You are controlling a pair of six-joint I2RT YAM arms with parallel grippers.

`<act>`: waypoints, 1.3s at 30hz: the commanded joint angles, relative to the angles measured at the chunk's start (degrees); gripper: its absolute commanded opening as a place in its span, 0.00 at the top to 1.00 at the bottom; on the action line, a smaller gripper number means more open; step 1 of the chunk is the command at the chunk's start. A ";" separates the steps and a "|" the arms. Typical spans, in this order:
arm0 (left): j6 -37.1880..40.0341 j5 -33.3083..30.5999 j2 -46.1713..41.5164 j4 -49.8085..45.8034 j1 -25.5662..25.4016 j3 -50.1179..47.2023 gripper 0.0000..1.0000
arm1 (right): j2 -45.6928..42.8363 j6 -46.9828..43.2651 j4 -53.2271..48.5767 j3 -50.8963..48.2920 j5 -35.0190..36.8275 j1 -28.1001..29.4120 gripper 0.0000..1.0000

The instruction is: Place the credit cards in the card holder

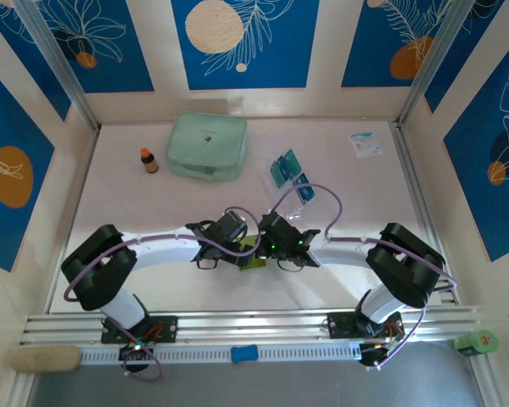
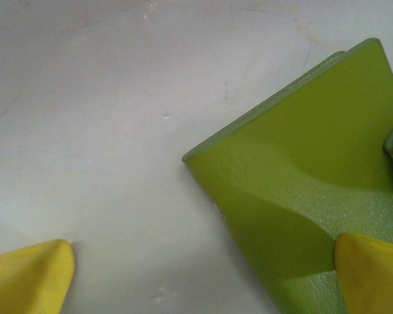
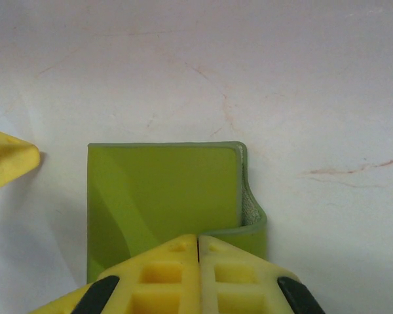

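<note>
The olive-green card holder (image 1: 254, 255) lies on the table between my two grippers. Seen from the right wrist it is a square wallet (image 3: 160, 196) whose top flap curls up at its right edge. My right gripper (image 3: 198, 243) is shut, its tips over the holder's near edge; whether they pinch the flap is hidden. My left gripper (image 2: 203, 278) is open, and one yellow fingertip (image 2: 373, 275) lies over the holder (image 2: 301, 176) while the other stands on bare table. The credit cards (image 1: 286, 168), teal and blue, lie farther back, with a blue one (image 1: 304, 191) beside them.
A pale mint zip pouch (image 1: 207, 146) and a small brown bottle (image 1: 148, 160) sit at the back left. At the back right lies a white-and-blue packet (image 1: 366, 143). The table is bounded by patterned walls and an aluminium rail (image 1: 254, 324) at the near edge.
</note>
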 commanded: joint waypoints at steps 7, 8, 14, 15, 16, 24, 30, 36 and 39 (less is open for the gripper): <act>-1.03 -1.95 2.91 -2.63 -0.24 -2.21 0.00 | 6.92 -2.82 -8.33 -4.25 -18.43 5.30 1.00; -1.04 -1.95 2.86 -2.55 -0.22 -2.26 0.00 | 6.70 -3.06 -7.80 -4.77 -18.42 5.53 1.00; -1.23 -1.81 3.22 -2.12 -0.25 -2.54 0.00 | 4.17 -5.70 -2.93 -9.51 -18.50 6.86 1.00; -1.35 -1.77 3.32 -2.06 -0.26 -2.56 0.00 | 4.41 -6.20 -2.96 -9.52 -18.39 6.86 1.00; -1.37 -1.68 3.48 -1.95 -0.25 -2.57 0.00 | 4.90 -6.36 -3.28 -9.25 -18.42 6.80 1.00; -2.53 -0.52 3.09 -1.81 -0.03 -2.09 0.00 | 9.13 -5.20 -7.21 -4.35 -19.36 6.77 1.00; -4.36 1.87 0.65 -0.56 1.58 -1.61 0.00 | 6.14 -3.88 -7.69 -6.13 -18.26 6.10 1.00; -4.37 2.26 0.61 -0.03 2.22 -2.79 0.00 | 3.20 -4.37 -7.39 -6.36 -18.42 5.30 1.00; -4.50 2.36 1.25 0.98 2.24 -4.24 0.00 | 1.48 -4.96 -7.04 -5.80 -19.31 4.75 1.00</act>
